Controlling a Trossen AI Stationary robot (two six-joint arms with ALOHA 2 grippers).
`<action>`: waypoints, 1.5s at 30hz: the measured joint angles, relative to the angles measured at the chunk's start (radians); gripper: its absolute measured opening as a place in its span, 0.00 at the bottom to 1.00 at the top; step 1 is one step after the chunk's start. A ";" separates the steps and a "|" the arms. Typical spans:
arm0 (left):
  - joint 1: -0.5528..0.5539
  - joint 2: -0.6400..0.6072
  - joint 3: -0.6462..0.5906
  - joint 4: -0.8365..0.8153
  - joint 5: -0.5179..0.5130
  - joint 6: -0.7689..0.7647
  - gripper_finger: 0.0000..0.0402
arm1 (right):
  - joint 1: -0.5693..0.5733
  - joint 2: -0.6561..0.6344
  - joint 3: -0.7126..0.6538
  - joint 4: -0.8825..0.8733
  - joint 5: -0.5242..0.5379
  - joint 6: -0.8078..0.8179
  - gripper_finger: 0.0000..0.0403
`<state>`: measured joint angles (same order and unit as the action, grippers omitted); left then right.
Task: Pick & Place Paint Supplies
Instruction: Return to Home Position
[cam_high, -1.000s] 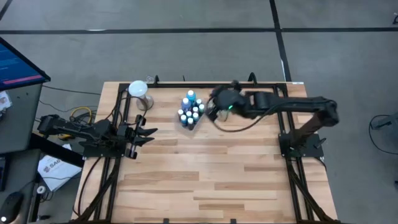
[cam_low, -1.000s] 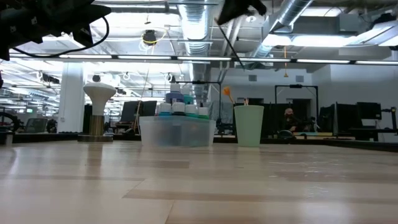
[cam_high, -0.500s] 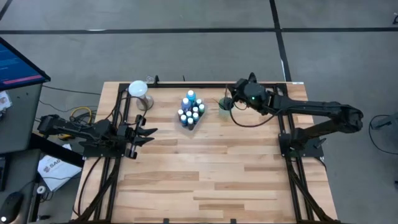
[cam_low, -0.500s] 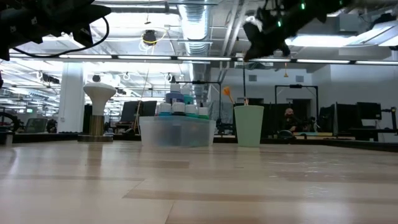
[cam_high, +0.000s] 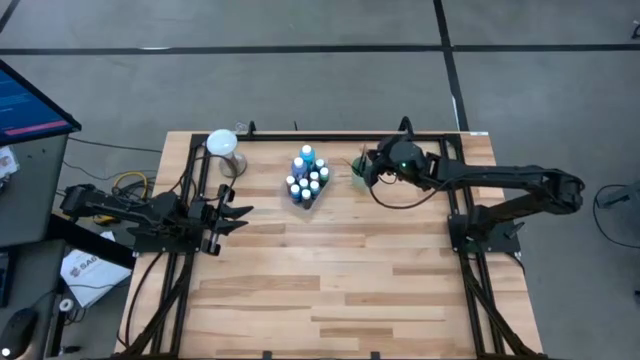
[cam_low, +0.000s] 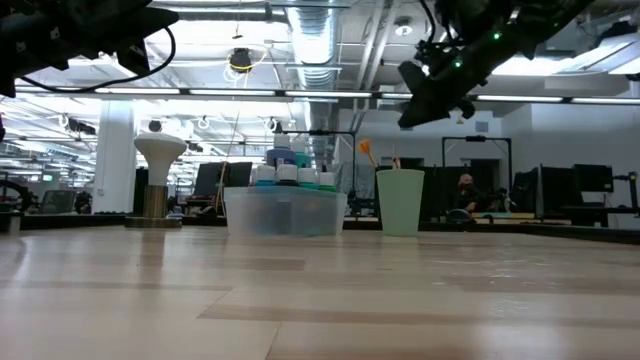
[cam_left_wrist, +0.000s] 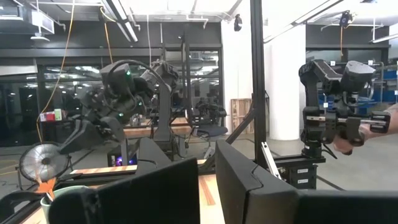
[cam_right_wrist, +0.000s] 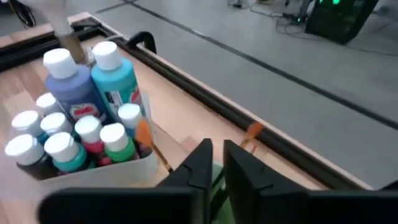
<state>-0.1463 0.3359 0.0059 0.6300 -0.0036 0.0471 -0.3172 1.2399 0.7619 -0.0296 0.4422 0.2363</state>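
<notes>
- Brushes stood upright, tips up, in the green cup, upper centre of the high view.
- Right gripper hung just above them, jaws narrowly parted and empty.
- Left gripper sat well apart at frame left, jaws parted.

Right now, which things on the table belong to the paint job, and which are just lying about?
Job: paint bottles in the clear tray; brushes in the green cup.
Lying about: white-topped stand, far left corner.
</notes>
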 joint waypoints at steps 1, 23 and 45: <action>0.000 0.000 0.000 0.000 0.000 0.000 0.00 | 0.001 -0.003 0.000 -0.014 -0.001 0.007 0.09; 0.000 0.000 0.000 0.000 0.000 0.000 0.00 | 0.536 -0.764 0.074 -0.201 0.058 -0.080 0.25; 0.000 0.011 0.000 0.007 0.000 0.000 0.00 | 0.617 -1.237 -0.631 0.168 -0.202 -0.111 0.01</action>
<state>-0.1459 0.3470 0.0062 0.6370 -0.0036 0.0471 0.3000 0.0033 0.1310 0.1386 0.2397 0.1249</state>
